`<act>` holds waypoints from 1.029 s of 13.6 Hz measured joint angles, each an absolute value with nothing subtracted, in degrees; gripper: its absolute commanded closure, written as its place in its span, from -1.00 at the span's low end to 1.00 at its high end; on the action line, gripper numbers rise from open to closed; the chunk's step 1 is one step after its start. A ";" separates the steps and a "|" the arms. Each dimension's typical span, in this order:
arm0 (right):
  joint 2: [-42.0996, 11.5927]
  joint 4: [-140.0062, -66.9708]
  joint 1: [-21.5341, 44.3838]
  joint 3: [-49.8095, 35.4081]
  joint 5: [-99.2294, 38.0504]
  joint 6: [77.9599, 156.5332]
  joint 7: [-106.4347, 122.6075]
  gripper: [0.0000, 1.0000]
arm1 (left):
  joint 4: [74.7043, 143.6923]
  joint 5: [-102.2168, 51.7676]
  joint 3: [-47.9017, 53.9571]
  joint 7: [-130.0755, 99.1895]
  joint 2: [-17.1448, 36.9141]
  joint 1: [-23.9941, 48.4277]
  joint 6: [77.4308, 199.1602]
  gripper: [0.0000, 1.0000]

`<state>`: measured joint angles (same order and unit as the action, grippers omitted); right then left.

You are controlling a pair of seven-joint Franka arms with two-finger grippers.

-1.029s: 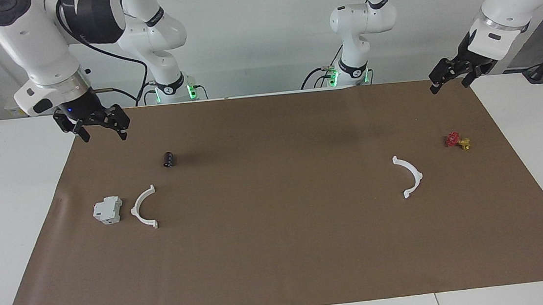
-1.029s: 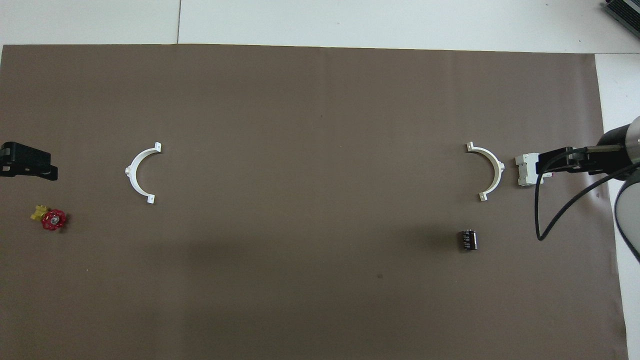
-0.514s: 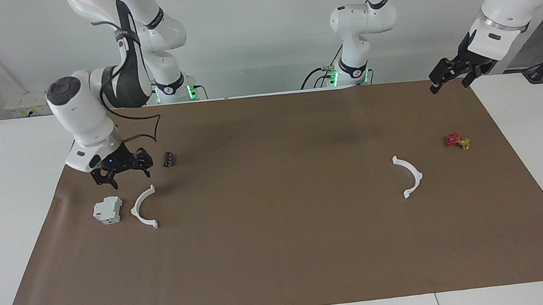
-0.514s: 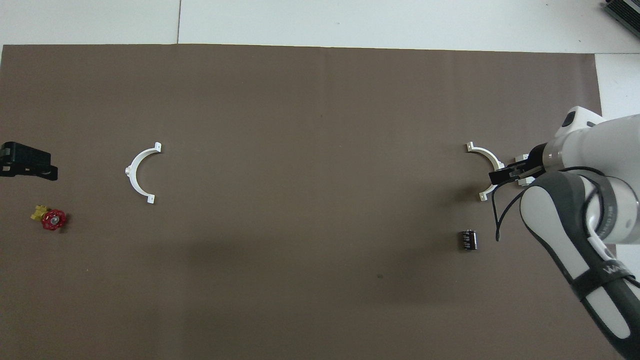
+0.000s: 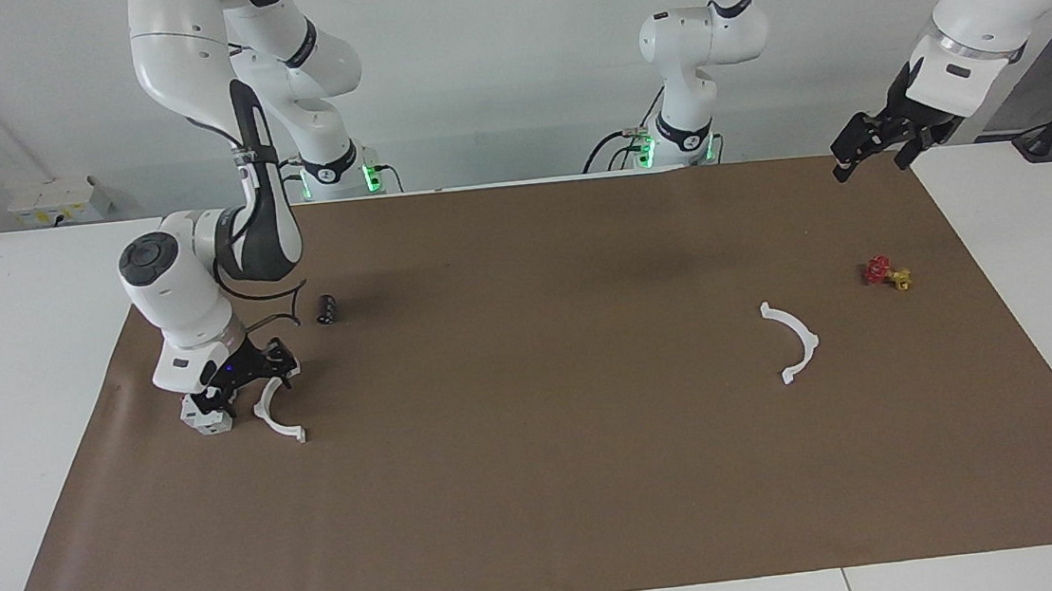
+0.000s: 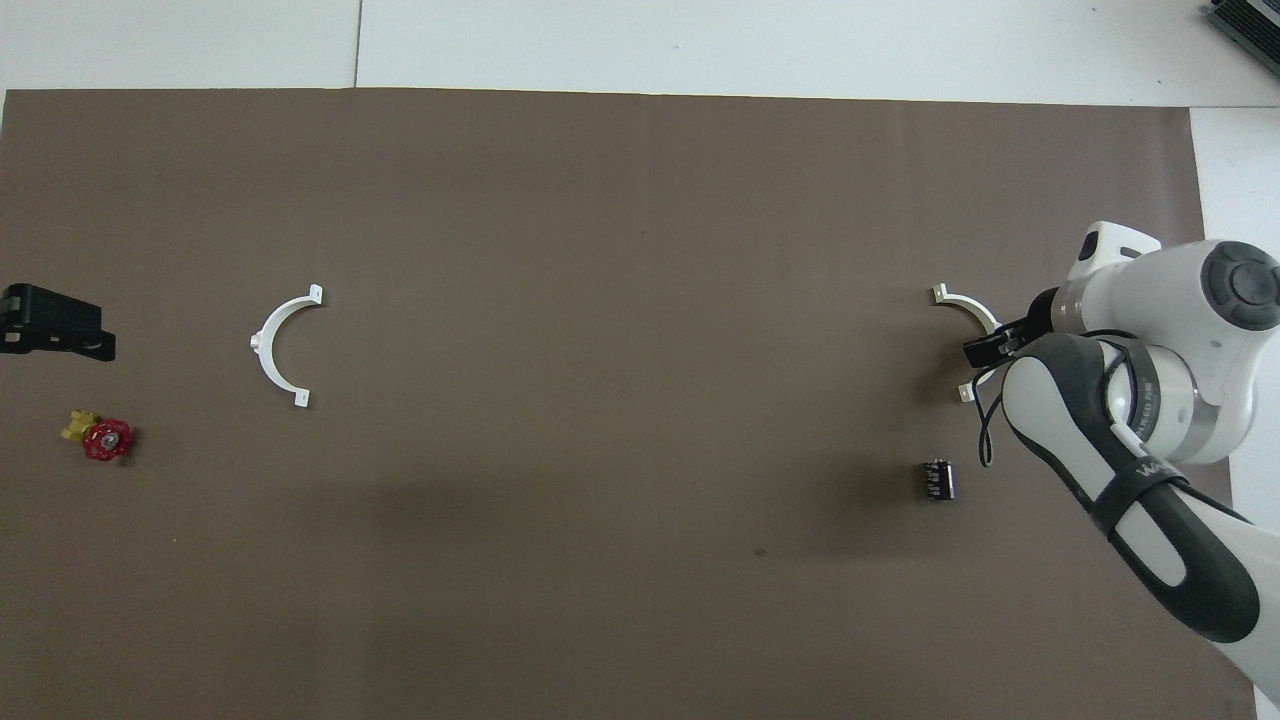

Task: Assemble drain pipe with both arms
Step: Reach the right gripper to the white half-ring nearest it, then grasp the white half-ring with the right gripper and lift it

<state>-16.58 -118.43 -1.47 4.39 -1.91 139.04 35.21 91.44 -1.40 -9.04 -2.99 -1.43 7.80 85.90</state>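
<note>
- Drain pipe halves [image 5: 277,414] [image 5: 795,340] well apart, awaiting joining.
- Right gripper [image 5: 243,385] fingers spread over nearby half, likely to grasp.
- Left gripper [image 5: 877,149] waiting aloft, fingers open.

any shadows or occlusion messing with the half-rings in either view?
Facing view: soft shadow on the mat beside the black cylinder; the right gripper overlaps the half-ring at its end. Overhead view: the right arm covers that ring's middle; the other half-ring is evenly lit, unobstructed.
</note>
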 measured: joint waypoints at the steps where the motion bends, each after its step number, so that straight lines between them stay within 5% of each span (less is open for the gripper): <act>1: -16.95 -118.42 -1.53 4.38 -1.91 139.41 35.50 -0.64 | 91.44 -1.40 -9.04 -2.99 -1.43 7.80 85.90 -1.00; 4: -17.23 -118.42 -1.51 4.23 -2.14 139.84 35.53 -0.04 | 91.44 -1.40 -9.04 -2.99 -1.43 7.80 85.90 -1.00; 6: -17.32 -118.42 -1.51 4.23 -2.27 140.00 35.54 1.00 | 91.44 -1.40 -9.04 -2.99 -1.43 7.80 85.90 -1.00; 11: -18.05 -116.37 -1.32 4.20 -3.31 141.04 34.57 1.00 | 91.44 -1.40 -9.04 -2.99 -1.43 7.80 85.89 -1.00; 14: -18.02 -109.20 1.75 3.84 -3.37 132.05 22.76 1.00 | 91.44 -1.40 -9.04 -2.99 -1.44 7.80 85.89 -1.00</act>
<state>-18.02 -109.20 1.75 3.84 -3.37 132.05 22.76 91.44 -1.40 -9.04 -2.99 -1.44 7.80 85.89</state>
